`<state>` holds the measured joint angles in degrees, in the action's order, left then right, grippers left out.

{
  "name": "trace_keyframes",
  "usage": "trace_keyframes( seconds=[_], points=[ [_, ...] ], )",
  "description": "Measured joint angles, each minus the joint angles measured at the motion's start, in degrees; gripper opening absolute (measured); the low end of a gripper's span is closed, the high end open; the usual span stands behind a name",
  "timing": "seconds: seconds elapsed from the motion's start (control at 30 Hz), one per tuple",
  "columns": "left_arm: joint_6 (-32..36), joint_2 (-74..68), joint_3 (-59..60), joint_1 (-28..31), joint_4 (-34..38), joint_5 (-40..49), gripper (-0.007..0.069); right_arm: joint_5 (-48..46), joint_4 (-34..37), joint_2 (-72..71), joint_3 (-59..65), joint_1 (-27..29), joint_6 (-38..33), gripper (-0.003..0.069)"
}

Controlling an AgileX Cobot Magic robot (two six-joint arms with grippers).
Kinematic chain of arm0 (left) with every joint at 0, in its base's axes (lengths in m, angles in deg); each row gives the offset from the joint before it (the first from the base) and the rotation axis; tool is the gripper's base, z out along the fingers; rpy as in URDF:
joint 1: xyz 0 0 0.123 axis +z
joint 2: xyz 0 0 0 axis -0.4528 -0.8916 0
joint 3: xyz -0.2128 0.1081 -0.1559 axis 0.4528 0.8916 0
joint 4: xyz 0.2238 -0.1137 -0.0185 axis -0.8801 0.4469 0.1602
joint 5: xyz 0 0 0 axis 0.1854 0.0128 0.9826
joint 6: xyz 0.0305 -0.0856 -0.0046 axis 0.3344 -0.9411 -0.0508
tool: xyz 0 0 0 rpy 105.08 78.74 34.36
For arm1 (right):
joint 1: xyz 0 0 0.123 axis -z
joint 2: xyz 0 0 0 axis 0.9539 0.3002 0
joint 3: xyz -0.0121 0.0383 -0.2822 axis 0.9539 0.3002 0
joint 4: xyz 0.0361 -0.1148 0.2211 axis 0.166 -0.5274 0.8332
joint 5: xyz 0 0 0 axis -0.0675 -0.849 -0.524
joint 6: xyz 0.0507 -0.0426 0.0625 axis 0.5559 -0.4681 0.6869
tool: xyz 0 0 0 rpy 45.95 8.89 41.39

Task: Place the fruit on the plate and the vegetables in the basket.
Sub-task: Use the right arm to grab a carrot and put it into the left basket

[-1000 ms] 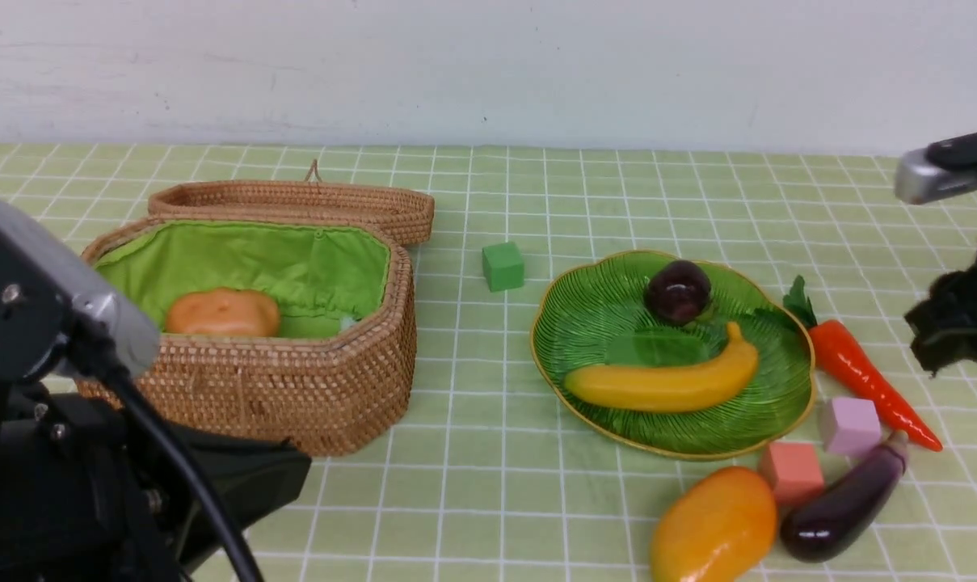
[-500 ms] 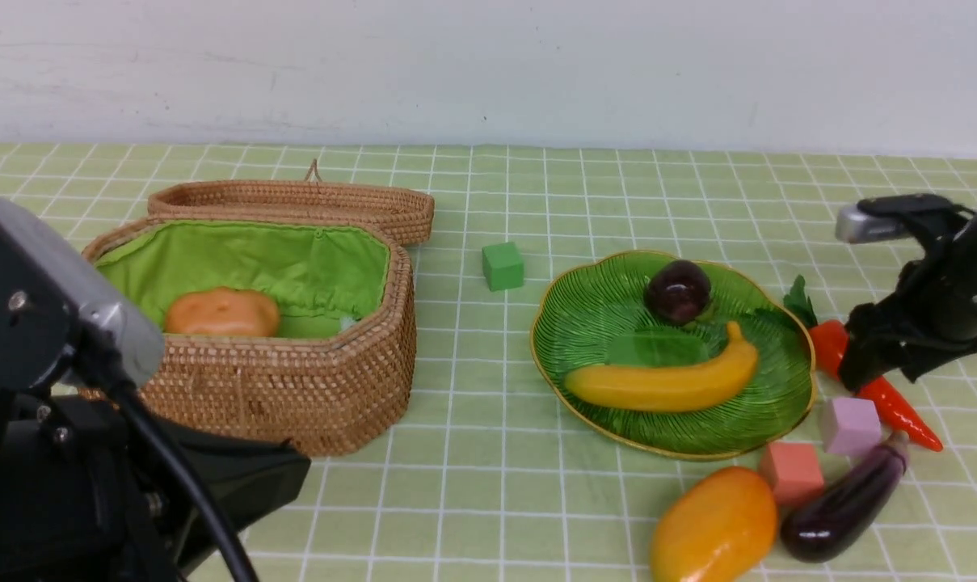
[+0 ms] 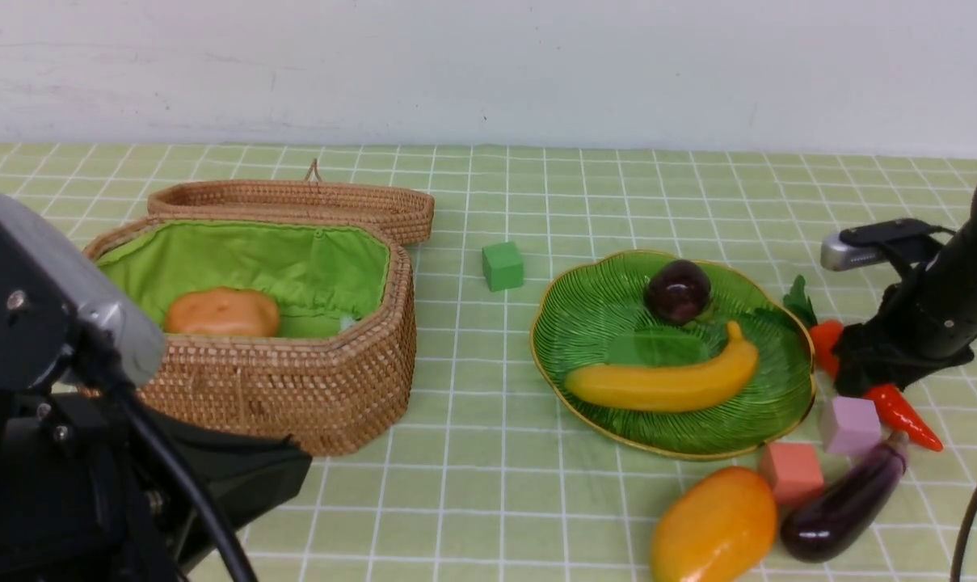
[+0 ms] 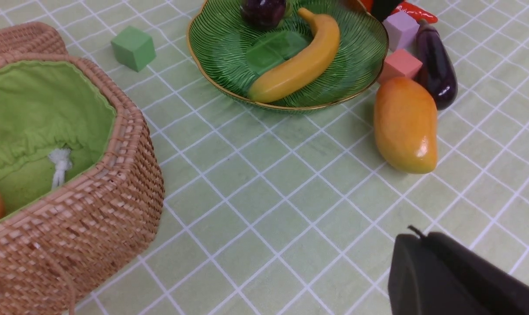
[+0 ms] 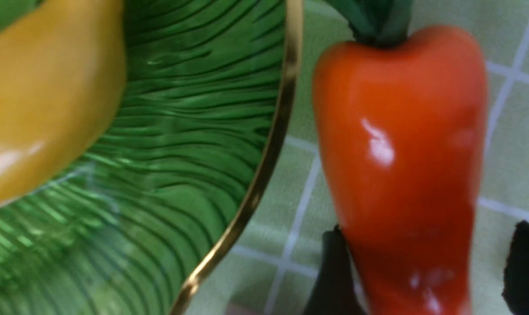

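- Right gripper (image 3: pixel 860 376) is hovering at the right of the frame, jaws apart, straddling carrot (image 3: pixel 900 412) beside plate (image 3: pixel 593 323).
- Left gripper (image 4: pixel 448 280) is hanging lower left, jaws together, empty.
- Banana (image 3: pixel 666 384) and dark fruit (image 3: pixel 678 291) are lying on the plate.
- Mango (image 3: pixel 714 525) and eggplant (image 3: pixel 844 505) are lying lower right.
- Potato (image 3: pixel 223 314) is sitting in basket (image 3: pixel 294 388) at left.

the right tool (image 3: pixel 858 373) hangs low over the middle of the orange carrot (image 3: pixel 900 414), just beside the right rim of the ribbed green glass plate (image 3: pixel 593 323). on the plate lie the long yellow banana (image 3: pixel 666 384) and the round dark purple fruit (image 3: pixel 678 291). the tan-orange potato (image 3: pixel 223 314) sits inside the open green-lined wicker basket (image 3: pixel 294 388). the oval orange-yellow mango (image 3: pixel 714 525) and long purple eggplant (image 3: pixel 844 505) lie on the checked worktop (image 3: pixel 488 485).
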<state>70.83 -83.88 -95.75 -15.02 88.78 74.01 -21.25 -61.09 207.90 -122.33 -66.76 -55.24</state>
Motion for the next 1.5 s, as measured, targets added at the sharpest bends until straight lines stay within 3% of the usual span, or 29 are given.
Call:
trace_keyframes(
  seconds=[0.13, 0.17, 0.27, 0.53, 0.7, 0.9, 0.93, 1.17, 1.37, 1.5],
  points=[
    [0.0, 0.0, 0.0, 0.0, 0.0, 0.0, -0.0013, 0.8, -0.2, 0.2, -0.1, 0.0, 0.0, 0.0394],
    [0.0, 0.0, 0.0, 0.0, 0.0, 0.0, -0.0013, 1.1, -0.2, 0.3, -0.1, 0.0, 0.0, 0.033],
    [0.1, 0.0, 0.0, 0.0, 0.0, 0.0, -0.0013, 1.4, -0.2, 0.3, -0.1, 0.0, 0.0, 0.0274],
    [0.0, 0.0, 0.0, 0.0, 0.0, 0.0, -0.0013, -0.9, -2.2, -4.5, -0.4, 0.0, -0.3, 0.0274],
    [0.0, 0.0, 0.0, 0.0, -0.1, 0.4, -0.0013, -9.2, 1.1, -14.6, -4.5, -1.8, 1.2, 0.0274],
    [-6.7, 0.1, 0.0, 0.0, -5.7, 3.5, -0.0013, -20.0, 8.8, -20.0, -14.1, -15.6, -3.5, 0.0274],
    [-11.3, 0.3, 0.0, 0.0, -9.8, 4.2, -0.0013, -20.9, 9.0, -19.2, -17.9, -21.0, -4.7, 0.0274],
    [-38.3, 5.7, 0.0, 0.0, -32.7, 11.9, -0.0013, -19.3, 3.7, -9.3, -33.6, -41.9, -7.9, 0.0274],
    [-43.0, 13.2, 0.0, 0.0, -36.5, 17.3, -0.0013, -10.3, -0.9, 3.0, -46.5, -52.1, -11.1, 0.0274],
    [-43.2, 16.6, 0.0, 0.0, -36.7, 19.5, -0.0013, -4.2, -3.3, 9.3, -51.4, -53.9, -11.6, 0.0274]
  ],
)
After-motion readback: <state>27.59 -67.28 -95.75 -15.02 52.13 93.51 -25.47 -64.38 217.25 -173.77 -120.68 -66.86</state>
